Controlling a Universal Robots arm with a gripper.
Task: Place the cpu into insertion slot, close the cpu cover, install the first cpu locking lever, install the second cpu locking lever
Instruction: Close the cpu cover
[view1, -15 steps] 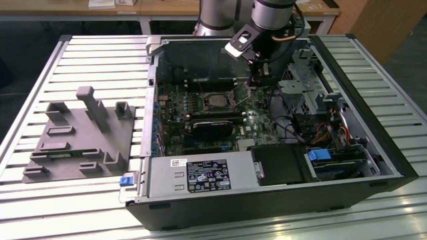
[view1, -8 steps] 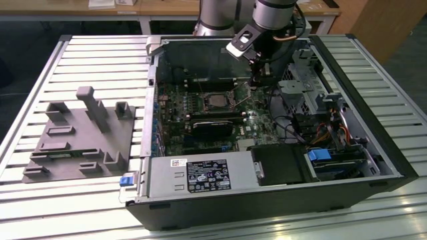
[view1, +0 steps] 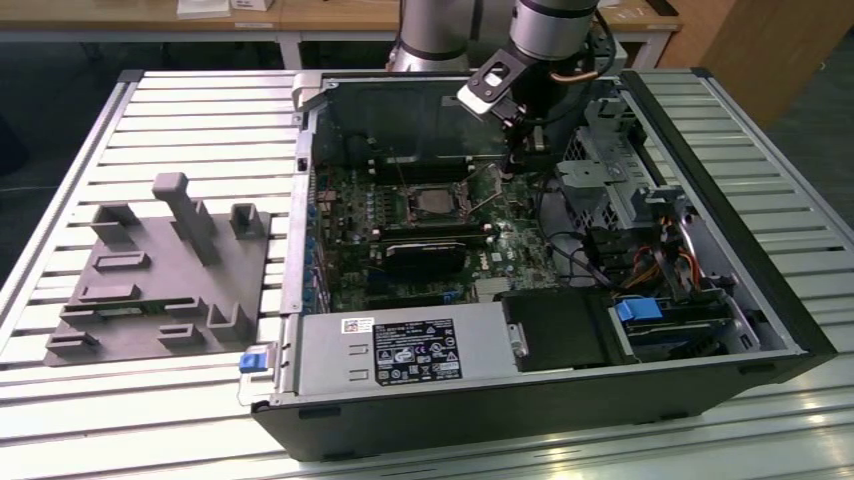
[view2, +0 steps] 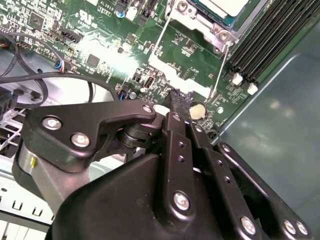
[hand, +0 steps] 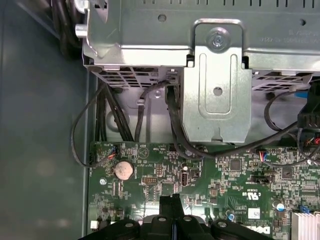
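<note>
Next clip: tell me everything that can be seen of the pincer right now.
The pincer is a black, metal-looking linkage of jointed bars with silvery screws. Its two slim fingers are pressed together, nothing visible between them. It points down at the green circuit board inside the open computer case, on the exterior view's right of the insertion slot. Whether the tips touch the board cannot be told.

- The arm (view1: 551, 25) is a smooth silver-grey tube with a black band at its lower end.
- A white-and-black box (view1: 486, 85) sits at the wrist, with a brownish cable (view1: 585, 68) looped beside it.
- The gripper (view2: 176, 97) is matt black, built of flat linked bars (view2: 100, 120) with rounded ends.
- Round silver screws (view2: 181, 201) dot the bars.
- The fingers (hand: 169, 210) are narrow, black and square-tipped.
- A grey housing (view2: 47, 187) behind the bars carries a small yellow mark (view2: 33, 161).
</note>
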